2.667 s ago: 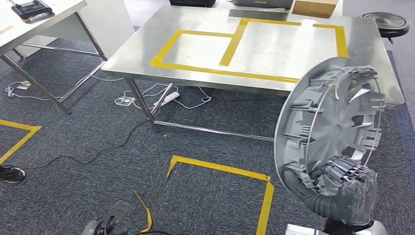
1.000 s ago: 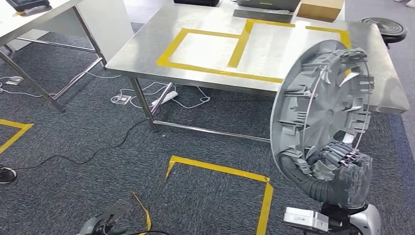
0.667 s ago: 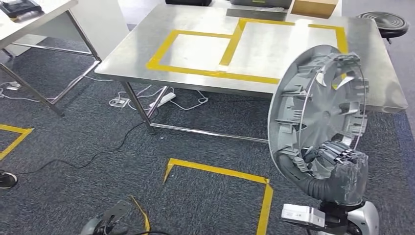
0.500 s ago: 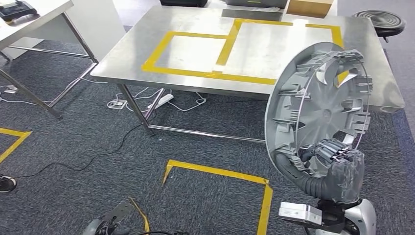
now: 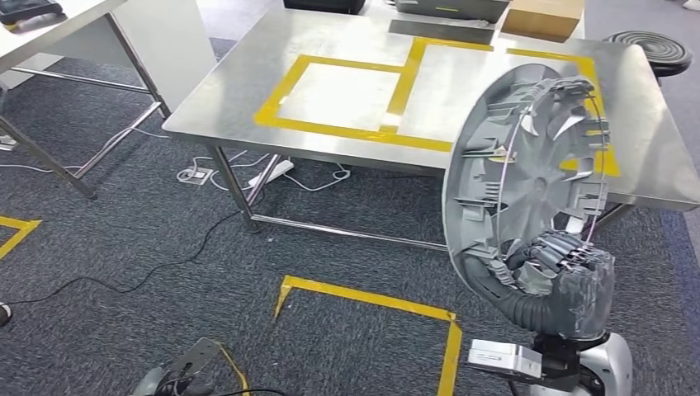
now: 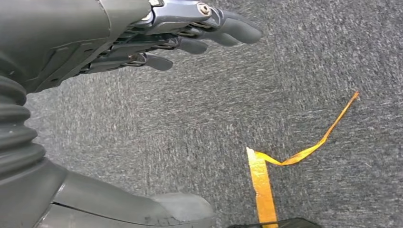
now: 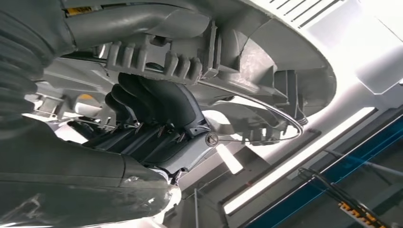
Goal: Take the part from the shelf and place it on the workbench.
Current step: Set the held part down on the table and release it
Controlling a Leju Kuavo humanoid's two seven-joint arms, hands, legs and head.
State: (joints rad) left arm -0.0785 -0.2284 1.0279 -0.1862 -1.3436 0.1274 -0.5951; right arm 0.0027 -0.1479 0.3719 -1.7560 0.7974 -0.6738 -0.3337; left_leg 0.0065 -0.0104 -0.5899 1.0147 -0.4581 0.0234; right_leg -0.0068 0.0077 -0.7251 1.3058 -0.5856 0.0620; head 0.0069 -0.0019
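Part point(image 5: 528, 177) was already off the shelf, gripped at its lower rim by the right hand point(image 5: 569, 289) and held upright just short of the counter's point(image 5: 248, 91) near right corner. Left hand point(image 6: 142, 42) hung released, grasping nothing. Setting it down remained.

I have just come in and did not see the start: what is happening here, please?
The robot's right hand grips a large grey round part, like a wheel cover, by its lower rim and holds it upright on edge. Ahead stands the steel workbench, marked with yellow tape rectangles; the part is not yet set on it. The left hand hangs low over the grey carpet with its fingers apart, holding nothing.
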